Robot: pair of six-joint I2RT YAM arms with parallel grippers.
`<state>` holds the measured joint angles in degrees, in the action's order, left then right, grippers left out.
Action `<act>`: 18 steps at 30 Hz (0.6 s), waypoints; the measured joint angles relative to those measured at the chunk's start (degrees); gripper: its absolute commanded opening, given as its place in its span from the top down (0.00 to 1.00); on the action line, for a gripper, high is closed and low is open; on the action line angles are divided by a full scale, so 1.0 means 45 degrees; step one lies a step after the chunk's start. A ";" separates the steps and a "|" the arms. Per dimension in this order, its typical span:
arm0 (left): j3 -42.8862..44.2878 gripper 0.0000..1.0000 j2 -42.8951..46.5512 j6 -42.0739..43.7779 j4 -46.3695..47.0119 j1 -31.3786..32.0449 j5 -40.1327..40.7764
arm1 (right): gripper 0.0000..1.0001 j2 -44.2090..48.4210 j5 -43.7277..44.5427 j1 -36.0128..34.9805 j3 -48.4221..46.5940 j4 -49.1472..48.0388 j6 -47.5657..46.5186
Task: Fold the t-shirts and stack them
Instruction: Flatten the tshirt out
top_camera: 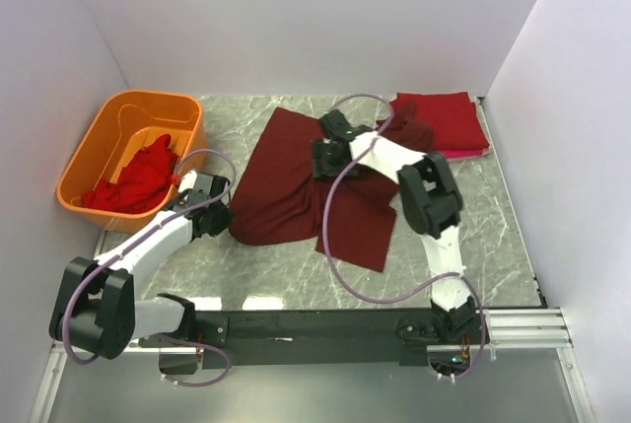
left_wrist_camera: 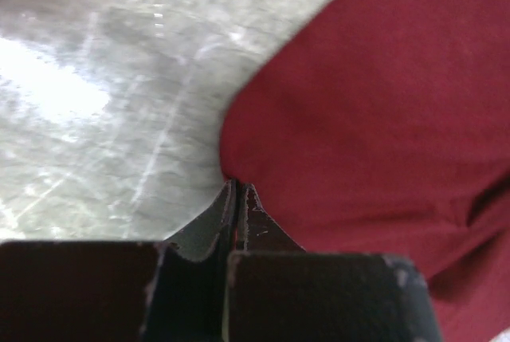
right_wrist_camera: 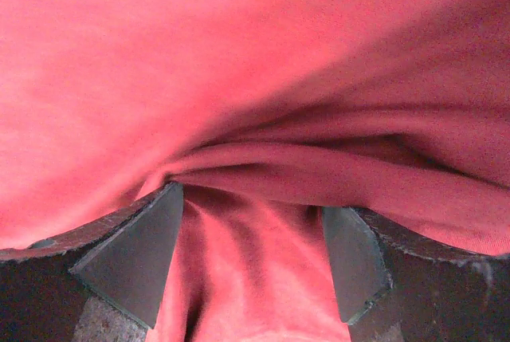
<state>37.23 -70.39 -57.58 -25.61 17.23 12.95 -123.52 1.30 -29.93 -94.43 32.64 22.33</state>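
Note:
A dark maroon t-shirt (top_camera: pixel 286 186) lies spread and rumpled on the grey marble table. My left gripper (top_camera: pixel 225 211) is at its near-left edge. In the left wrist view the left gripper (left_wrist_camera: pixel 239 185) is shut, with the edge of the shirt (left_wrist_camera: pixel 382 103) pinched between the tips. My right gripper (top_camera: pixel 323 159) sits on the shirt's upper middle. In the right wrist view the right gripper (right_wrist_camera: pixel 253 202) is open, its jaws wide apart and pressed down over a ridge of the cloth (right_wrist_camera: pixel 239 55). Folded t-shirts (top_camera: pixel 444 117) are stacked at the back right, maroon on top.
An orange tub (top_camera: pixel 148 96) at the back left holds crumpled brighter red shirts (top_camera: pixel 138 181). White walls close in the table on the left, back and right. Bare marble (top_camera: pixel 256 270) shows between the shirt and the black rail (top_camera: pixel 325 324) at the near edge.

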 measured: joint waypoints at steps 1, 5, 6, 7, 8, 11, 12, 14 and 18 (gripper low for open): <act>0.0000 0.99 -0.0010 -0.0015 0.0107 0.0126 0.0034 | 0.24 -0.0364 -0.0151 -0.0233 -0.0549 0.0005 -0.0199; 0.0015 0.99 -0.0160 -0.0029 0.0325 0.0447 0.0087 | 0.24 -0.0967 -0.0083 -0.1054 -0.1661 0.0262 -0.0869; 0.0015 0.99 -0.0165 -0.0029 0.0325 0.0500 0.0092 | 0.24 -0.0894 0.0034 -0.1171 -0.1666 0.0359 -0.0952; 0.0015 0.99 -0.0165 -0.0029 0.0355 0.0544 0.0092 | 0.23 -0.0787 0.0175 -0.1331 -0.1603 0.0427 -0.1035; 0.0015 0.99 -0.0165 -0.0029 0.0408 0.0578 0.0087 | 0.23 -0.0510 0.0301 -0.1457 -0.1331 0.0379 -0.1088; 0.0034 0.99 -0.0165 -0.0024 0.0539 0.0695 0.0087 | 0.23 0.0835 0.0588 -0.1564 0.0034 0.0364 -0.1127; 0.0049 0.99 -0.0165 -0.0024 0.0554 0.0743 0.0092 | 0.23 0.1588 0.0680 -0.1549 0.0724 0.0384 -0.1107; 0.0092 0.99 -0.0165 -0.0019 0.0559 0.0840 0.0102 | 0.23 0.3385 0.0908 -0.1506 0.2040 0.0306 -0.0933; 0.0141 0.99 -0.0126 -0.0015 0.0544 0.0991 0.0219 | 0.23 0.7004 0.1462 -0.1452 0.4566 0.0063 -0.0214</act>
<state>37.87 -70.96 -57.65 -23.16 21.69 13.93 -92.01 7.88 -36.47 -73.89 32.93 21.37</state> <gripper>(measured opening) 0.022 0.773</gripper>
